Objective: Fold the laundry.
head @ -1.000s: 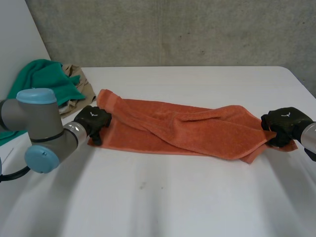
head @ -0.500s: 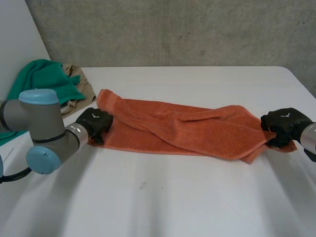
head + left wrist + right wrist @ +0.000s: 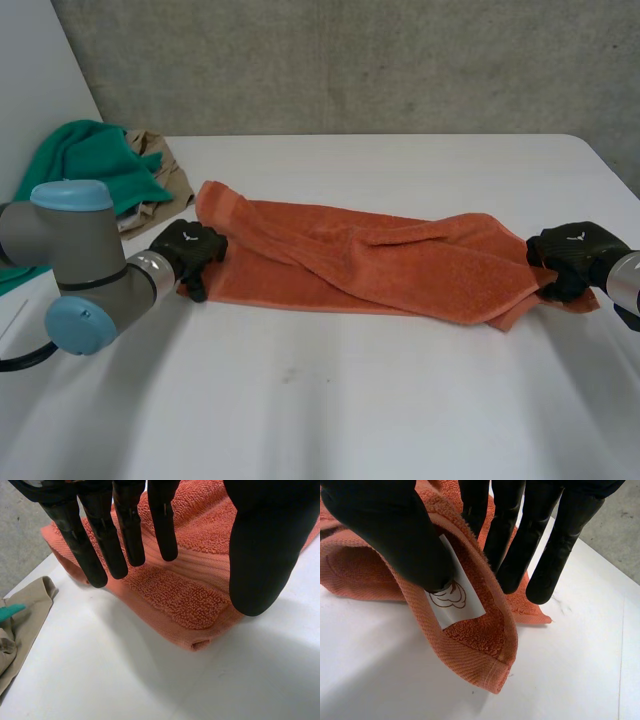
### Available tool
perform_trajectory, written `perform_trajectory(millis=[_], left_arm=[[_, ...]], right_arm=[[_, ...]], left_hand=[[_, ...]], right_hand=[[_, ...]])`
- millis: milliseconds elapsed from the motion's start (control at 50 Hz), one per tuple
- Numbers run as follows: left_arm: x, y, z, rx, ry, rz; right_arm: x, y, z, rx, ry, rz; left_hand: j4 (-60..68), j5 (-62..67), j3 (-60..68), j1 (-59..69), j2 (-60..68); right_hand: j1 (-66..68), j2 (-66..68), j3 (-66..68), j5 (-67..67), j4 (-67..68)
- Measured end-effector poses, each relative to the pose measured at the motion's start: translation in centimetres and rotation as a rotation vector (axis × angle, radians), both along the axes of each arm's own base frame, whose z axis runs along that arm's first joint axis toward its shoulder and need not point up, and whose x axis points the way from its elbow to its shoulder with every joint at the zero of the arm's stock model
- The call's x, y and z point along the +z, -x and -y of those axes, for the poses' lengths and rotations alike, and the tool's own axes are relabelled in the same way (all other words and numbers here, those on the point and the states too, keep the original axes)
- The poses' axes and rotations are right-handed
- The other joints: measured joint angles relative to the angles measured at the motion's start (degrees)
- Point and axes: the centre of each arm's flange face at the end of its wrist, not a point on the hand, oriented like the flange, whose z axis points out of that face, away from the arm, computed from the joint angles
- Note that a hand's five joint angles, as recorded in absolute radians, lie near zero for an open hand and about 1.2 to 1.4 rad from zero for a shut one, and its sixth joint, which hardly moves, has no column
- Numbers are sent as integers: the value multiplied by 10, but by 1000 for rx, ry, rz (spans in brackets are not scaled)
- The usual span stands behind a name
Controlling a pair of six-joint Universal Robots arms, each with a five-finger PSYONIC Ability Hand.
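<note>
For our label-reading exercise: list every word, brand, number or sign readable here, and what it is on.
No readable words or numbers.
White tag on the orange towel: brown outline drawing, no letters.
Backs of left hand and right hand: pale marks, too small to read.

White bench [image 3: 400, 160]: matte top, rounded far corner at the right, takes up most of head view. Behind it is a bare grey concrete wall [image 3: 350, 60], mottled, w/ small pits & blotches. At far left a plain white panel [image 3: 35, 90] slants down to bench edge. Small dark speck [image 3: 289, 377] on bench towards near side. Light is soft & even, no hard glare. In right wrist view a rough grey surface [image 3: 615, 545] lies past bench edge; can't tell if floor or wall.
</note>
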Motion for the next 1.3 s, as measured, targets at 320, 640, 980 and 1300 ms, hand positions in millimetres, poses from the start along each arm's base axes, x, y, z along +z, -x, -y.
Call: perform_trajectory(millis=[320,640,980,1300], left_arm=[[-3,2,7,1,12,-7],[3,5,5,7,25,-6],[171,-24,-59,126,358,-116],[172,-37,-70,157,326,-98]], right_arm=[[-2,0,1,-1,7,-1],[-1,0,0,-1,5,-1],[106,16,-13,-17,265,-163],[140,9,-34,46,263,-390]], left_hand=[[158,152,150,160,158],[371,349,357,334,366],[372,349,358,334,366],[372,349,360,334,366]], right_hand=[[1,0,0,0,0],[5,0,0,0,0],[5,0,0,0,0],[5,0,0,3,0]])
